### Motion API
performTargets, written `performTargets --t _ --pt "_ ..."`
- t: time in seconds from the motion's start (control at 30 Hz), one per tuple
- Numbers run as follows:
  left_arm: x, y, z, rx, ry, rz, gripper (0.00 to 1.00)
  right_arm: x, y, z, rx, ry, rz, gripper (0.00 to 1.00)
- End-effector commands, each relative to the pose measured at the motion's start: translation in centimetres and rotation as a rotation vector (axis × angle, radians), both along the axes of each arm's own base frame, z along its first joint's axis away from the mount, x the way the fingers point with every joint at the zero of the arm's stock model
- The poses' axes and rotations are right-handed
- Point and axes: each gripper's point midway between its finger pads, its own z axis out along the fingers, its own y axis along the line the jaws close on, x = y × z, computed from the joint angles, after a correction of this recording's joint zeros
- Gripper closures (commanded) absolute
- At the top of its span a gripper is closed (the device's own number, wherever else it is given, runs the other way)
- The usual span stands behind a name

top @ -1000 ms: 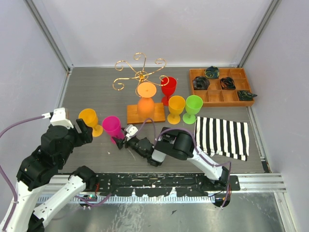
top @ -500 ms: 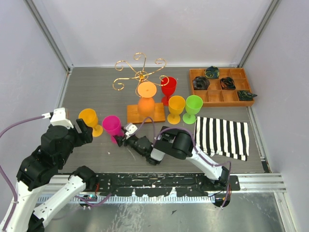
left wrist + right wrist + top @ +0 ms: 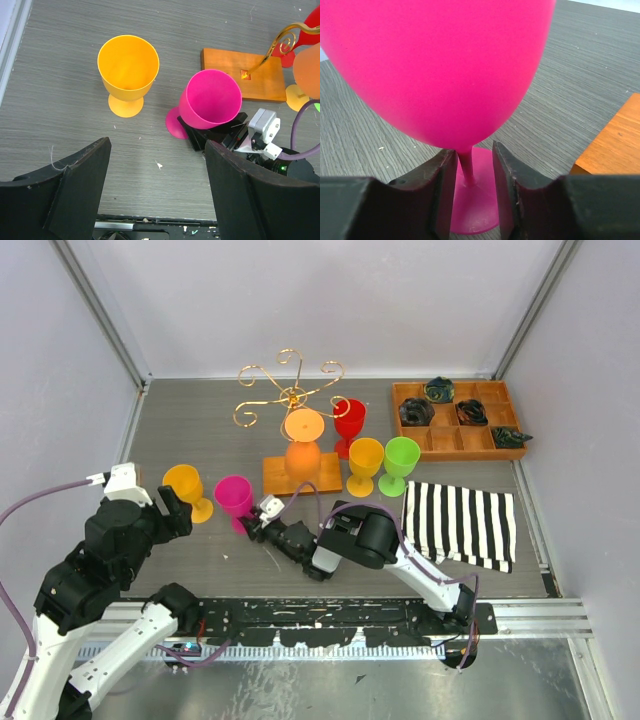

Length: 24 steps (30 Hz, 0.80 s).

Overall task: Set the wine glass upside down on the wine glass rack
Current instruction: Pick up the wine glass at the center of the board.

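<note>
1. Right end effector (image 3: 472, 175): set low at the worktop (image 3: 200, 430). Its jaws stand narrow on either side of the stem of the pink wine glass (image 3: 235, 497). One finger (image 3: 442, 190) lies against or just beside the stem, and a slim gap shows at the other finger. The stem is not clamped.
2. Pink wine glass: on its foot on the worktop, mouth up, with the bowl directly above the right end effector's fingers.
3. Left end effector (image 3: 157, 160): jaws wide, holding nothing, held above the worktop. Ahead of it to the left stands an amber wine glass (image 3: 127, 62), mouth up, its plain inner wall showing to the bottom. The pink wine glass is ahead of it to the right.
4. Wine glass rack (image 3: 290, 395): beyond the right end effector and close to it, with its wooden base flat on the worktop. An orange wine glass (image 3: 303, 440) hangs inverted on it, foot uppermost and bowl down over the base.
5. Red wine glass (image 3: 349, 418), yellow wine glass (image 3: 365, 458) and green wine glass (image 3: 401, 457): upright and grouped just beside the rack's base, beyond the right end effector and to its right.
6. Compartmented wooden tray (image 3: 460, 445): farther off to the right of the right end effector. Dark bundled items (image 3: 416, 412) lie in several compartments, and one overhangs the right rim. Their kind cannot be told.
7. Striped cloth (image 3: 460, 525): flat on the worktop to the right of the right end effector, near the tray.
</note>
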Motion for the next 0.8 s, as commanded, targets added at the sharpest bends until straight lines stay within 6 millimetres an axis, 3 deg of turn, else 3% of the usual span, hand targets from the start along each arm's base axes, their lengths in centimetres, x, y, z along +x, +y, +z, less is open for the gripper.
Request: performTargets --t 0.0,0.17,0.33,0.53,0.77 --pt "0.2 0.1 0.1 0.005 -0.013 0.007 0.17 0.1 0.3 4.9 0.151 -0.096 0.014 0.63" --pt "0.2 0.1 0.1 0.003 -0.016 0.007 0.16 -0.3 0.0 5.4 0.15 -0.098 0.027 0.75" --pt "0.2 0.1 0.1 0.004 -0.015 0.007 0.16 -1.7 -0.2 6.0 0.136 -0.112 0.089 0.99" --pt "0.0 0.4 0.3 -0.002 -0.03 0.017 0.15 -3.7 -1.7 7.8 0.101 -0.154 0.106 0.99" --pt "-0.2 0.7 0.4 -0.009 -0.043 0.023 0.15 -8.3 -3.3 9.9 0.064 -0.211 0.146 0.99"
